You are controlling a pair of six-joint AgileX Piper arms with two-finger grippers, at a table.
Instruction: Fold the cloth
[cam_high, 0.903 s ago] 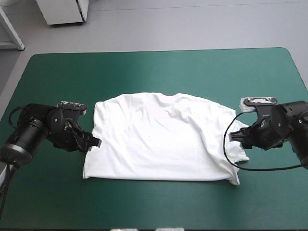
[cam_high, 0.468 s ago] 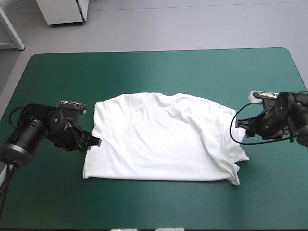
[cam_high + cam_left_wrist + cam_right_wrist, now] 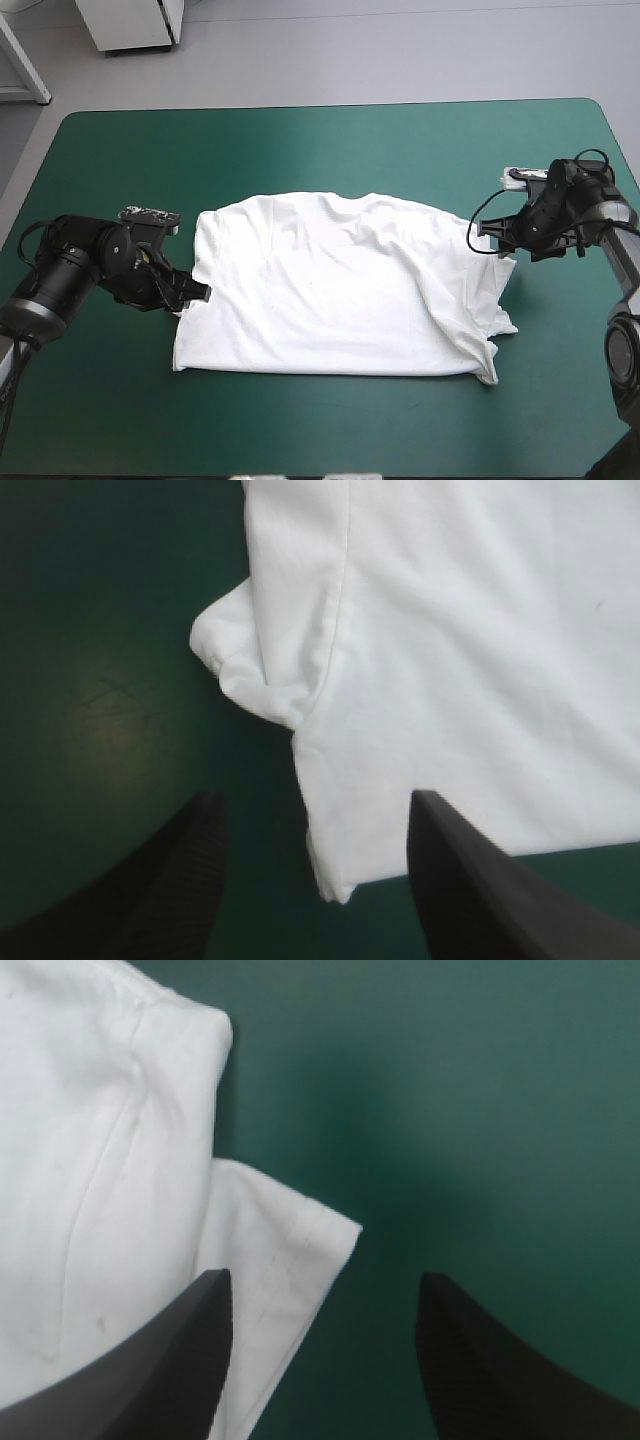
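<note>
The white T-shirt (image 3: pixel 340 290) lies spread on the teal-green cover, its right side rumpled and doubled over. My left gripper (image 3: pixel 197 295) hovers at the shirt's left edge, open; in the left wrist view (image 3: pixel 315 830) the shirt's left hem and a bunched sleeve fold (image 3: pixel 255 670) lie between and ahead of its fingers. My right gripper (image 3: pixel 488 235) sits at the shirt's right edge, farther from the front, open; in the right wrist view (image 3: pixel 325 1305) a sleeve corner (image 3: pixel 290 1250) of the T-shirt (image 3: pixel 90 1160) reaches between its fingers.
Bare teal-green cover (image 3: pixel 320 150) runs beyond the shirt to the table's far edge, and along the front (image 3: pixel 320 420). A white cabinet stands on the floor past the far left corner.
The right arm has swung back from the middle of the shirt's right edge toward the table's far side, its gripper now at the shirt's upper right edge. The left arm has stayed put.
</note>
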